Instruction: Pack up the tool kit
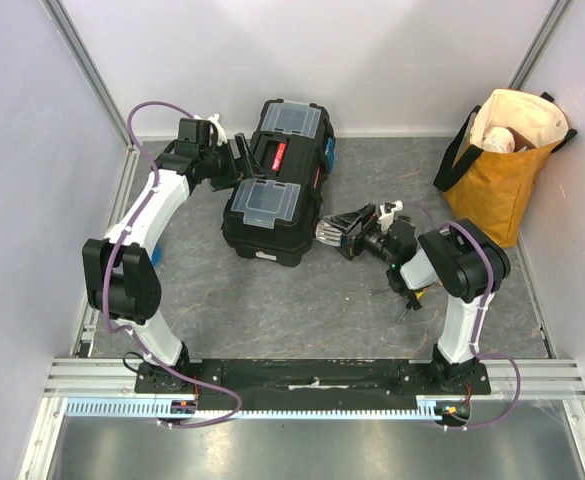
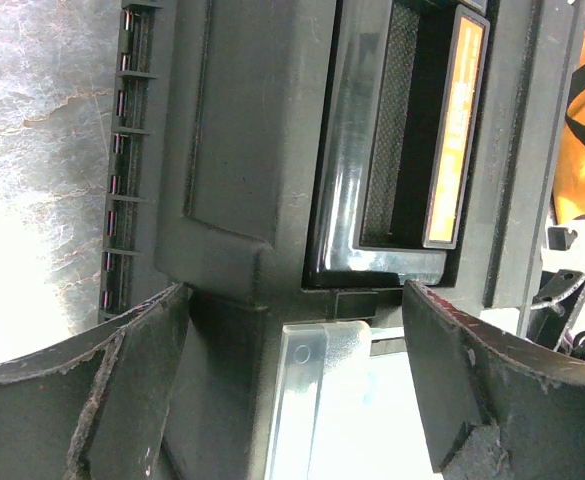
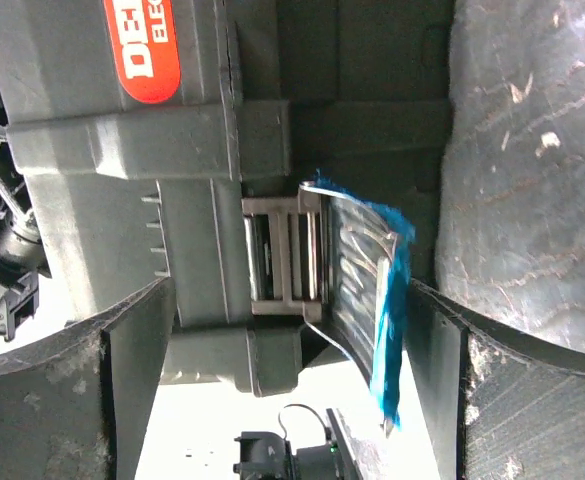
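Observation:
The black toolbox (image 1: 272, 190) lies mid-table with its lid down, showing the red handle panel (image 1: 280, 158) and two clear-lidded compartments (image 1: 269, 200). My left gripper (image 1: 240, 160) is closed on the lid at the box's left edge. In the left wrist view it (image 2: 292, 380) straddles the lid by a clear compartment lid (image 2: 332, 400), below the handle recess (image 2: 402, 130). My right gripper (image 1: 337, 232) is open at the box's right side. In the right wrist view it (image 3: 290, 300) straddles a blue latch (image 3: 372, 290) that stands swung out from the box wall. No loose hand tools are clearly visible.
A mustard-yellow tote bag (image 1: 507, 165) stands at the back right against the wall. A second blue latch (image 1: 329, 152) shows on the box's far right side. A small dark item (image 1: 409, 305) lies by the right arm. White walls enclose the grey table.

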`<action>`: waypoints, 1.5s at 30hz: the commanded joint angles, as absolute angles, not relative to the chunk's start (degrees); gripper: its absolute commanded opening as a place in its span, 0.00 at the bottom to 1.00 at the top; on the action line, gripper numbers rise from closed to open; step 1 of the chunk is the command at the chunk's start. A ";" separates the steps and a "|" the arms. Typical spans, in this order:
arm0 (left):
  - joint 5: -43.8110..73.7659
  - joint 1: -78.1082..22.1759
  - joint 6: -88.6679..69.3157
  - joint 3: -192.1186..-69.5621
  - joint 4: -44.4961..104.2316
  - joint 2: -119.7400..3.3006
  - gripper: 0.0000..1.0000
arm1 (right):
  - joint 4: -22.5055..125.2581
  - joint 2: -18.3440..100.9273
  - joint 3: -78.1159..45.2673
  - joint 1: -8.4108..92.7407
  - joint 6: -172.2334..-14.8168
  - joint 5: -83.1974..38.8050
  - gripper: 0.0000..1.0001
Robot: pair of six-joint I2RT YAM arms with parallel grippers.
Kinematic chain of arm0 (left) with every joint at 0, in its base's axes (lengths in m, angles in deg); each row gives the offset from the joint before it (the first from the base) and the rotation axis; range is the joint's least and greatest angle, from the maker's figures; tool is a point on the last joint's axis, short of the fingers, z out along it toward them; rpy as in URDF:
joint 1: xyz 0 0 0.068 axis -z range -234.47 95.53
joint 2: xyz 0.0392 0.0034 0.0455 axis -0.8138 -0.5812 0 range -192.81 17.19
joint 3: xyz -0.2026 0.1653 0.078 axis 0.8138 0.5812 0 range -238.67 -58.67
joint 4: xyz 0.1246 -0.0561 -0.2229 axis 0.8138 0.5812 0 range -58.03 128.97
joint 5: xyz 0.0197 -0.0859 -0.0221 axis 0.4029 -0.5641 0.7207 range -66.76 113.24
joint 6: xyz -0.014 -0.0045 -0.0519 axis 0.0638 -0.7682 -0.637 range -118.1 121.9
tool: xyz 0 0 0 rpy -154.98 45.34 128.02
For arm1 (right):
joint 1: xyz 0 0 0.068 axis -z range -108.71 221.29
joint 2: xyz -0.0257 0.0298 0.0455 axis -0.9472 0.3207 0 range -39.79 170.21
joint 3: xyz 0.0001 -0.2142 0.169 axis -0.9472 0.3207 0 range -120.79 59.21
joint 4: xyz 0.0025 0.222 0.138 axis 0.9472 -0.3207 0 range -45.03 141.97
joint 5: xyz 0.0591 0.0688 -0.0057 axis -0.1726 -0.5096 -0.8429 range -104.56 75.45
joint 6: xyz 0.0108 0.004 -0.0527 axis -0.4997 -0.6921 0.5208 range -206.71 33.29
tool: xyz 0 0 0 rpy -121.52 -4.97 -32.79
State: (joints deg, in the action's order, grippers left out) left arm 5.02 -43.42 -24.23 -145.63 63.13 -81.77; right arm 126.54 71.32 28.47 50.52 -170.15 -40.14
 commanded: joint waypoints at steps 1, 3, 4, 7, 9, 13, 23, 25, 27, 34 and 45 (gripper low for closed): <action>15.15 -44.36 -19.45 -141.90 78.55 -87.84 0.89 | 141.91 65.52 31.95 51.95 -166.35 -39.43 0.98; 15.41 -44.80 -19.28 -143.30 79.34 -87.14 0.89 | 134.19 60.44 35.02 53.18 -163.19 -36.98 0.98; 15.50 -44.97 -19.19 -144.09 79.78 -86.53 0.89 | 126.32 57.54 35.74 53.97 -159.70 -35.75 0.98; 15.33 -45.76 -18.84 -146.99 80.05 -84.95 0.89 | 99.70 44.88 33.30 55.29 -147.93 -30.40 0.98; 14.72 -46.20 -18.66 -149.45 80.31 -84.16 0.90 | 80.70 39.16 26.45 55.30 -138.96 -24.00 0.98; 13.84 -46.38 -17.70 -156.04 80.22 -83.71 0.90 | 65.26 37.64 16.52 56.00 -130.15 -17.01 0.98; 8.13 -46.91 -16.11 -169.31 74.16 -90.12 0.91 | 62.52 52.48 -2.47 56.35 -129.34 -25.09 0.98; 5.76 -46.99 -15.77 -171.86 72.59 -91.88 0.91 | 62.26 56.35 -6.42 56.44 -129.69 -27.11 0.98; 2.95 -47.08 -15.15 -173.80 70.30 -93.37 0.91 | 62.87 60.56 -9.51 56.79 -130.82 -28.79 0.98; -0.58 -47.08 -15.59 -177.05 63.09 -98.73 0.92 | 72.43 72.78 -18.12 58.72 -137.85 -38.01 0.98; -1.20 -47.08 -13.65 -180.31 62.73 -106.47 0.92 | 87.54 89.49 -28.85 60.39 -147.33 -46.63 0.98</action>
State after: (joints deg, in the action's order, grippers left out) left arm 0.15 -47.05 -16.82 -177.04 64.70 -105.14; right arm 76.75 85.96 -25.34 59.70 -141.54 -41.67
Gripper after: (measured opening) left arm 0.918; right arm 0.982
